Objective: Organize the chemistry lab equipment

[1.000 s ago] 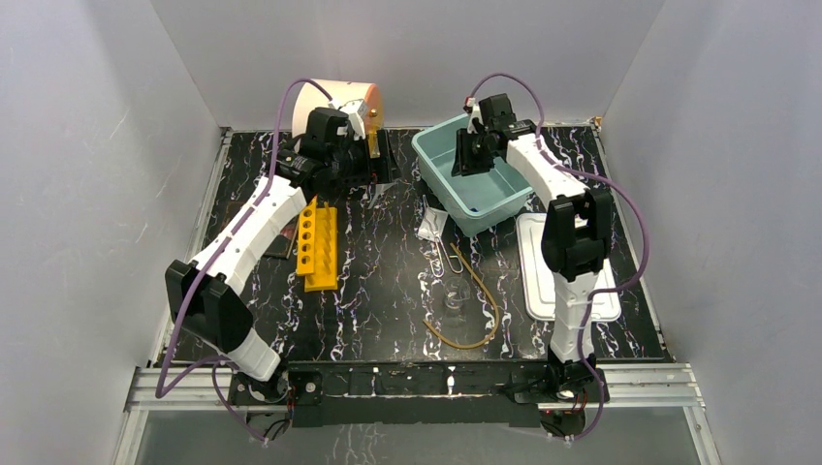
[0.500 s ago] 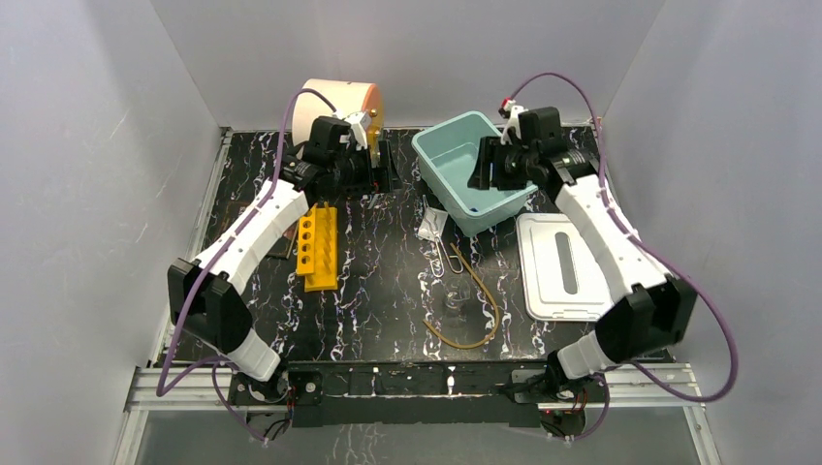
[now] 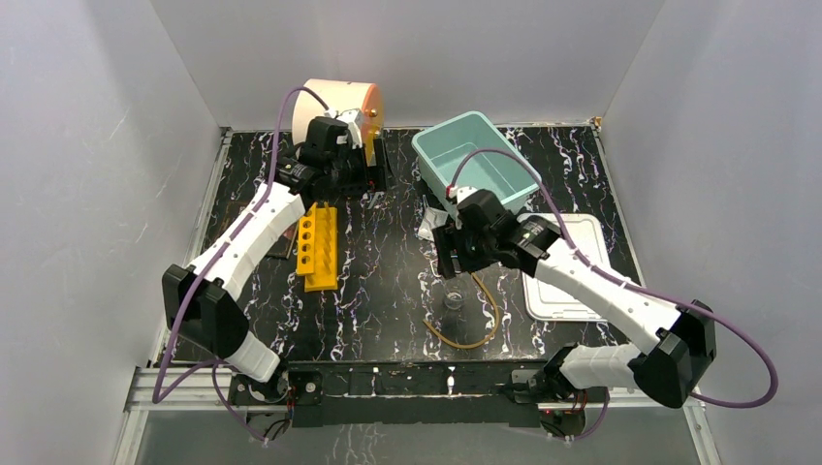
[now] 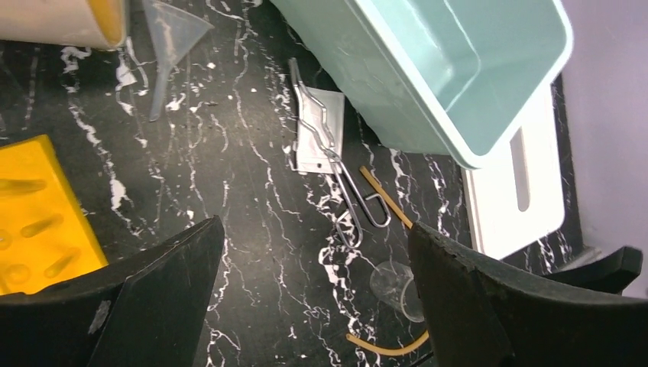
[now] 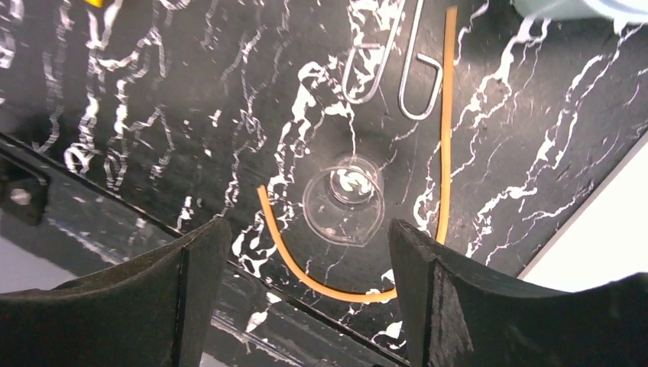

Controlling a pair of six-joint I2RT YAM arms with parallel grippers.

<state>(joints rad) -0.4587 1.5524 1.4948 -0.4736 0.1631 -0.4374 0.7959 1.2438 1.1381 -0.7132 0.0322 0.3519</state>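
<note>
A yellow tube rack (image 3: 318, 247) lies left of centre, also in the left wrist view (image 4: 38, 214). A clear funnel (image 4: 172, 38) lies beside the cream drum. Wire tongs (image 4: 336, 168) rest on a small clear bag near the teal bin. A small glass dish (image 5: 344, 210) sits inside the curve of a tan rubber loop (image 5: 443, 153) near the front edge. My right gripper (image 5: 309, 225) hovers open and empty above the dish (image 3: 453, 299) and loop (image 3: 480, 315). My left gripper (image 4: 315, 225) stands open and empty at the back, in front of the drum.
The cream drum (image 3: 334, 102) with an orange face stands at the back left. A teal bin (image 3: 475, 170) stands at the back centre, with its white lid (image 3: 572, 281) flat on the table to the right. The table's front rail (image 5: 92, 229) lies well in front of the right gripper.
My right arm has swung from over the teal bin down to the table's middle, and its jaws have opened wider. The left arm has barely shifted.
</note>
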